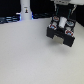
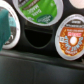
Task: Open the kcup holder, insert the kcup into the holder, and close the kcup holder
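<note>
A pale, plain table (image 1: 30, 55) fills most of the exterior view, with a dark background band along the top edge of the frame. At upper left of that frame stands a white bottle-like object (image 1: 25, 11) with a small dark logo, upright near the table's far edge.

At upper right of the exterior frame sits the kcup holder (image 1: 61, 31), a black boxy unit. Its top surface shows round pod shapes in white and red. My arm descends from the top edge of the frame directly above the holder, and my gripper (image 1: 61, 16) is low over the unit's upper face. At this resolution I cannot tell whether my fingers are released or clenched, nor whether they touch the holder.

The wrist view is a close look at the holder's black tray (image 2: 35, 47). Round recesses are visible in it. A green-lidded pod (image 2: 39, 10) sticks up out of the holder at top center of the frame. An orange-and-white lidded pod (image 2: 71, 39) sits in a recess at right. Between them, at center, one recess (image 2: 37, 36) appears dark and unfilled. A teal shape (image 2: 5, 27) at the left edge is blurred. A white-rimmed lid (image 2: 11, 25) partly shows beside it. The teal shape is one of my fingertips.
</note>
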